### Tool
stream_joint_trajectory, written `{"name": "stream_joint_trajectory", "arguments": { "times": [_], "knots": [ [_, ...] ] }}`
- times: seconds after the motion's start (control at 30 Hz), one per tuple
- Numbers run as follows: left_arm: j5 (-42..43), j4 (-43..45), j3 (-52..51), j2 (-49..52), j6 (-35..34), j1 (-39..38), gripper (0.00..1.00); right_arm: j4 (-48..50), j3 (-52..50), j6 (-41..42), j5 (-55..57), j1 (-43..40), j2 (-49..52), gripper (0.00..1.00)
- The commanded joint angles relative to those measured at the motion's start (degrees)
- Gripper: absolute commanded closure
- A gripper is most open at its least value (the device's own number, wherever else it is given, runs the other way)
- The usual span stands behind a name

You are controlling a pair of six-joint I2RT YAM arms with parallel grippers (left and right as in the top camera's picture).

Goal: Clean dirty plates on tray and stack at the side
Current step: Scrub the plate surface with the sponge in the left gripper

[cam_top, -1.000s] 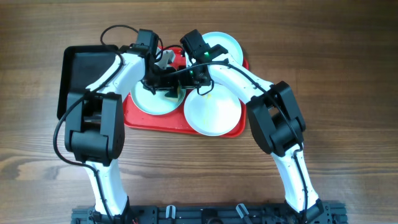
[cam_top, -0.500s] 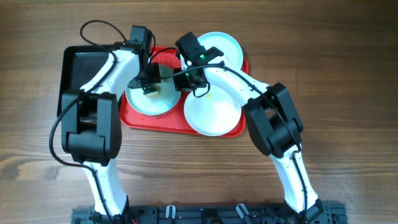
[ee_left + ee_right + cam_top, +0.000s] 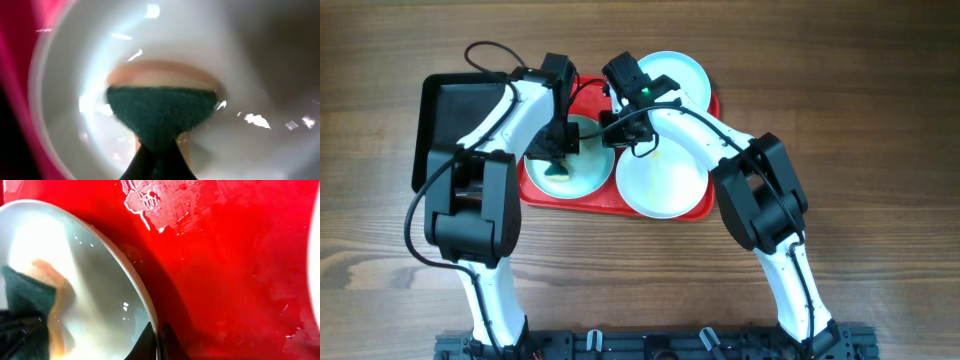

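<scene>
Three pale plates lie on the red tray (image 3: 690,208): a left one (image 3: 588,165), a near right one (image 3: 665,180) and a far one (image 3: 678,72). My left gripper (image 3: 558,158) (image 3: 160,157) is shut on a green sponge (image 3: 557,172) (image 3: 160,112) with an orange back, pressed flat against the left plate's (image 3: 250,75) inside. My right gripper (image 3: 611,133) (image 3: 157,342) is shut on that plate's (image 3: 95,275) right rim, one finger inside and one outside. The sponge (image 3: 25,300) shows at the left of the right wrist view, inside the plate.
A black deeper tray (image 3: 450,115) stands against the red tray's left side. Bare wooden table (image 3: 860,150) lies to the right and in front. Both arms reach above the red tray's left half.
My left gripper has dragged the sponge across the left plate, from its far right part to its near left part. The right gripper has kept its hold on the rim.
</scene>
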Motion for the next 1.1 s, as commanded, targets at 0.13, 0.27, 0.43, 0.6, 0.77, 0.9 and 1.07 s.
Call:
{"name": "stream_joint_trajectory", "arguments": {
  "times": [0.13, 0.27, 0.43, 0.6, 0.77, 0.9, 1.07],
  "knots": [
    [28.4, 8.7, -1.3, 1.4, 7.5, -0.6, 0.96, -0.1, -0.6, 0.1, 0.7, -0.3, 1.4, 0.96],
    [29.3, 14.3, -1.3, 1.4, 5.9, -0.5, 0.96, -0.1, -0.6, 0.1, 0.7, -0.3, 1.4, 0.96],
    [21.5, 18.2, -1.3, 1.4, 2.5, 0.1, 0.96, -0.2, -0.6, 0.1, 0.7, -0.3, 1.4, 0.96],
    [0.2, 19.5, -1.3, 1.4, -7.6, 2.1, 0.96, -0.2, -0.6, 0.1, 0.7, -0.3, 1.4, 0.96],
    [-11.9, 16.7, -1.3, 0.8, -9.3, 3.6, 0.96, -0.2, -0.6, 0.1, 0.7, -0.3, 1.4, 0.96],
    [-14.0, 12.1, -1.3, -0.6, -9.4, 3.3, 0.96, 0.0, -0.6, 0.1, 0.7, -0.3, 1.4, 0.96],
    [-13.8, 4.4, -1.3, -2.7, -9.3, 2.5, 0.96, 0.0, -0.6, 0.1, 0.7, -0.3, 1.4, 0.96]
  ]
}}
